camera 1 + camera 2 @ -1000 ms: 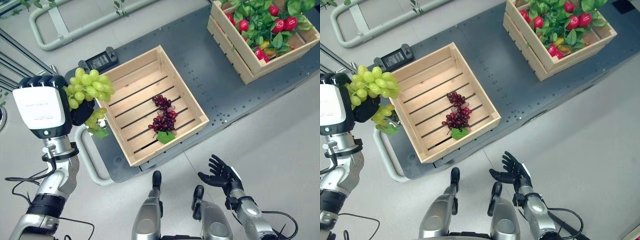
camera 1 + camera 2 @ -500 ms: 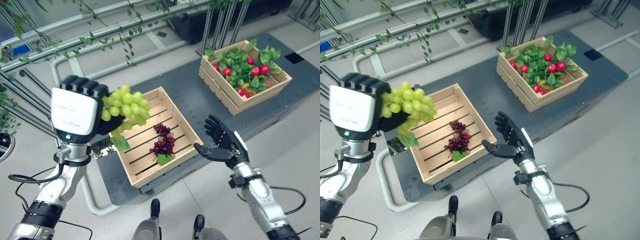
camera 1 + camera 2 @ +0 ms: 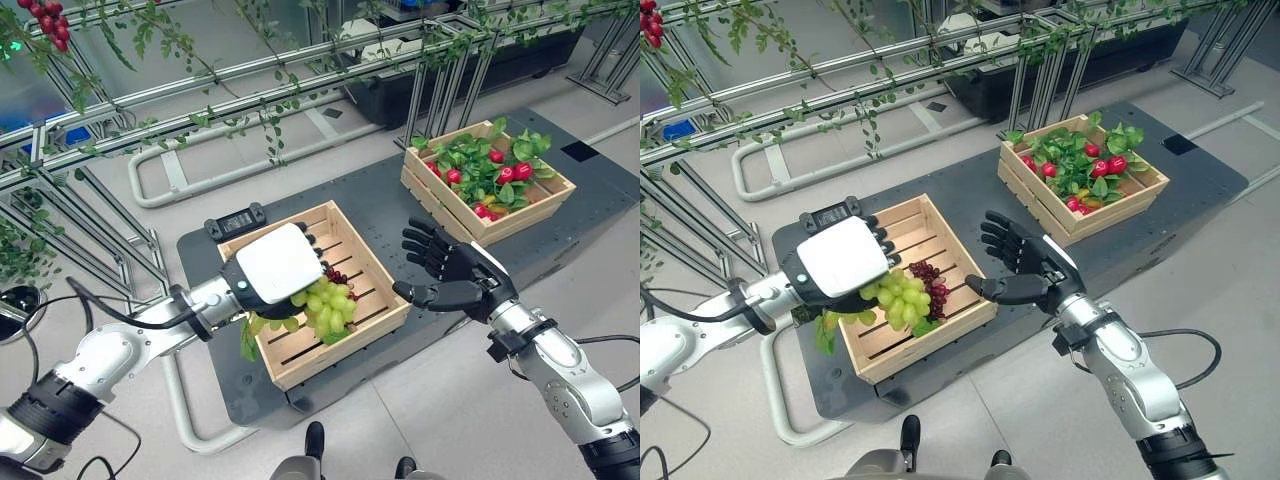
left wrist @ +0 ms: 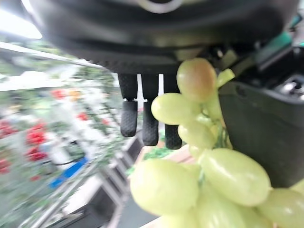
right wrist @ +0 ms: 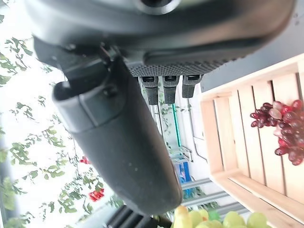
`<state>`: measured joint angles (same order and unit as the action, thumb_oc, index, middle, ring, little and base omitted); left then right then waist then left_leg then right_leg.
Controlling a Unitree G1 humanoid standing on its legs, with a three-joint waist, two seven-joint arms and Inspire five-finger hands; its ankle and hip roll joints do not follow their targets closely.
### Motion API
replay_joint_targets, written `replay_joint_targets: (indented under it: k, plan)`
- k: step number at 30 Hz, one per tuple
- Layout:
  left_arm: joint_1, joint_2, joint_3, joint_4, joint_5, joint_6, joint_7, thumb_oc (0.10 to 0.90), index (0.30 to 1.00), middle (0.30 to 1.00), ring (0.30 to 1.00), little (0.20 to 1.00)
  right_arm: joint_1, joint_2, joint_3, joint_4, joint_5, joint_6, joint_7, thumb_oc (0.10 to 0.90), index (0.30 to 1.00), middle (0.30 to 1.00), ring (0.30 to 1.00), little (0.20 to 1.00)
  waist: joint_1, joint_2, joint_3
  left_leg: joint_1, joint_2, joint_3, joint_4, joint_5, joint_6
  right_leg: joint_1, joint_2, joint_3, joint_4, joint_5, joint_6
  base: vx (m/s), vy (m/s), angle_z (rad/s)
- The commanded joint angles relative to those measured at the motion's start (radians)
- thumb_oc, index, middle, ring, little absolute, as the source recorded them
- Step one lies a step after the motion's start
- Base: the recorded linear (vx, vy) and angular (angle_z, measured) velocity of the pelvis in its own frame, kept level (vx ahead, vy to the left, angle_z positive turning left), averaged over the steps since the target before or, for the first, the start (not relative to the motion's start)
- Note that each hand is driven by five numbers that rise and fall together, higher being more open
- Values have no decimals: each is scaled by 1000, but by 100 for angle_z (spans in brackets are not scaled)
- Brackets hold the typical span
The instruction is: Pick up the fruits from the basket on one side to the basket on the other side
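- The left hand [image 3: 278,263] is over the near wooden crate [image 3: 375,279], its fingers curled around a bunch of green grapes [image 3: 326,305] that hangs above the crate's slats.
- Inside this crate, a bunch of dark red grapes [image 3: 931,276] lies on the slats, just beside the green bunch.
- The right hand [image 3: 455,275] is in the air just to the right of the crate, fingers spread wide, holding nothing.
- Further right of the crate stands a second crate [image 3: 551,195], well apart, full of green leaves and red fruits [image 3: 511,172].
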<state>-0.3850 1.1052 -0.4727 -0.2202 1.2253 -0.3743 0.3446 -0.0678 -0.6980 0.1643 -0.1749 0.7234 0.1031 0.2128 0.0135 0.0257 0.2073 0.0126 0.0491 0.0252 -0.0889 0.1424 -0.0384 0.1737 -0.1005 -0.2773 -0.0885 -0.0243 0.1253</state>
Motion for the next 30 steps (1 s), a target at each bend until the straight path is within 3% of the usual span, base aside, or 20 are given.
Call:
replay_joint_targets:
  k: [1,5,16,26,30]
  plan:
    - [-163,-10,50,-33,-24,23,-32,400,300,300,300,300,-115,-52,20,-111,85,-51,14,800,900,900,900,900,-8,-25,-115,113,-21,47,2,-170,-24,-45,-22,25,1,55,11,0,0,0]
    - [-210,-46,10,-57,-24,2,-127,400,300,300,300,300,-136,-25,74,-108,94,20,1,800,900,900,900,900,-11,-31,-126,118,-21,51,2,-175,-21,-47,-20,33,1,56,16,0,0,0]
    - [-220,-95,11,-90,18,14,-142,400,300,300,300,300,-128,11,159,-76,120,125,21,800,900,900,900,900,-9,-46,-133,120,-14,57,2,-179,-21,-51,-19,39,1,59,20,0,0,0]
    - [-172,-86,72,-102,36,38,-160,400,300,300,300,300,-108,-14,122,-72,138,141,28,800,900,900,900,900,-6,-57,-144,119,-10,62,2,-181,-23,-56,-19,39,1,61,22,1,0,0]
    - [-153,-82,102,-104,39,40,-176,400,300,300,300,300,-102,-16,89,-60,162,108,12,800,900,900,900,900,-3,-60,-147,119,-9,62,2,-182,-24,-57,-20,38,1,62,23,0,0,0]
